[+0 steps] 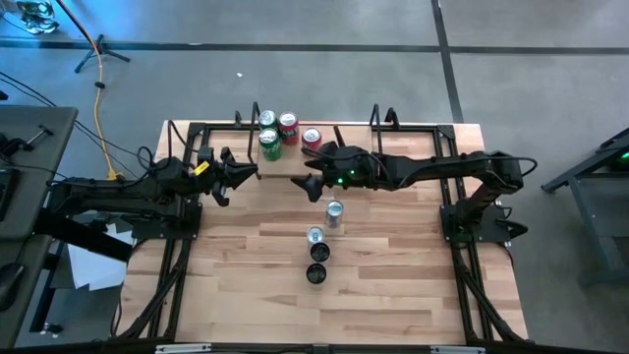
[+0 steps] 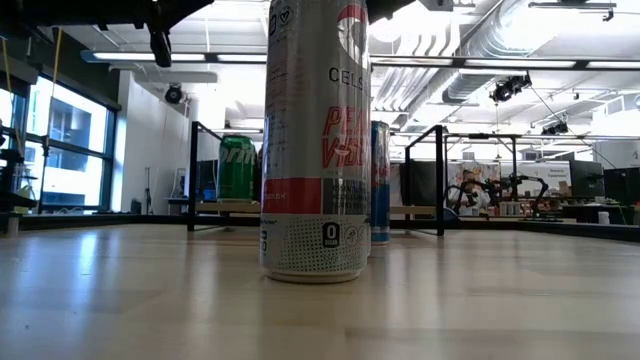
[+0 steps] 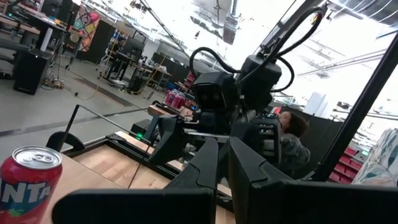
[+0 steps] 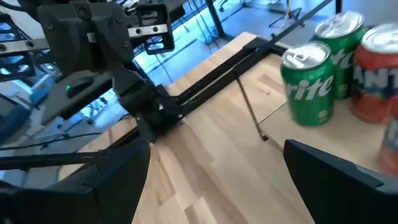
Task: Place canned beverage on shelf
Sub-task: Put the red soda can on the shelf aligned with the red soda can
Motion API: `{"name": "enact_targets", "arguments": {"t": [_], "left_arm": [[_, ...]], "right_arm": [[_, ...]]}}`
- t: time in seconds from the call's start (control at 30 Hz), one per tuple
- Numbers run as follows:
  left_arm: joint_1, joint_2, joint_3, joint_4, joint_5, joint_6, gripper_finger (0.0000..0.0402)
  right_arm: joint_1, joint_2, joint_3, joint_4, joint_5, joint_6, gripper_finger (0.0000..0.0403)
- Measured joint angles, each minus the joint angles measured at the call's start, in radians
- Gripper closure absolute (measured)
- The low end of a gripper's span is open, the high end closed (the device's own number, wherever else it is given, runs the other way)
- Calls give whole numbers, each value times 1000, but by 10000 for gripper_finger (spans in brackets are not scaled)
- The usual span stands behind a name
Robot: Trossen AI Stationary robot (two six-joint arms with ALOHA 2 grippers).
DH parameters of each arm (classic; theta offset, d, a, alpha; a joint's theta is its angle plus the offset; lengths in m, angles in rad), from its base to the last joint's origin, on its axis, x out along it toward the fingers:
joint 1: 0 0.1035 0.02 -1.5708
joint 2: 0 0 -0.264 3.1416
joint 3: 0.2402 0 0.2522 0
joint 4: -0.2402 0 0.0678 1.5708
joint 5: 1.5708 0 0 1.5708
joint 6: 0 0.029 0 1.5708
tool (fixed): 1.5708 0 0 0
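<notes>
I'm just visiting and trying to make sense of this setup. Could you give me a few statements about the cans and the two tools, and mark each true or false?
1. Four cans stand on the shelf at the far edge of the table. True: two green cans and two red cans.
2. The right tool is gripping a can. False: its fingers are spread open with nothing between them.
3. A line of four cans stands out on the tabletop. True.
4. The left tool is wide open. False: its fingers are shut, and it holds nothing.
5. The can closest to the low camera is green. False: it is a tall silver can; a green one stands farther back.
</notes>
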Motion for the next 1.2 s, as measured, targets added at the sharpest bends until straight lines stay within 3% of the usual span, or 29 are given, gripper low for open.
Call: {"name": "enact_targets", "arguments": {"t": [0.13, 0.3, 0.5, 0.73, 0.87, 1.2], "left_arm": [[0, 0, 0, 0, 1, 0, 400], [0, 0, 0, 0, 23, -3, 400], [0, 0, 0, 0, 27, -50, 400], [0, 0, 0, 2, 26, -51, 400], [0, 0, 0, 2, 26, -76, 400], [0, 0, 0, 2, 50, -99, 400]], "right_arm": [[-2, -1, 4, -50, 104, 90, 48], [-2, 5, 37, -268, 269, 175, 48], [-4, 159, 303, -643, 351, 209, 48], [-6, 425, 616, -865, 515, 331, 48], [-22, 514, 713, -905, 606, 443, 48], [-58, 600, 777, -917, 640, 497, 48]]}}
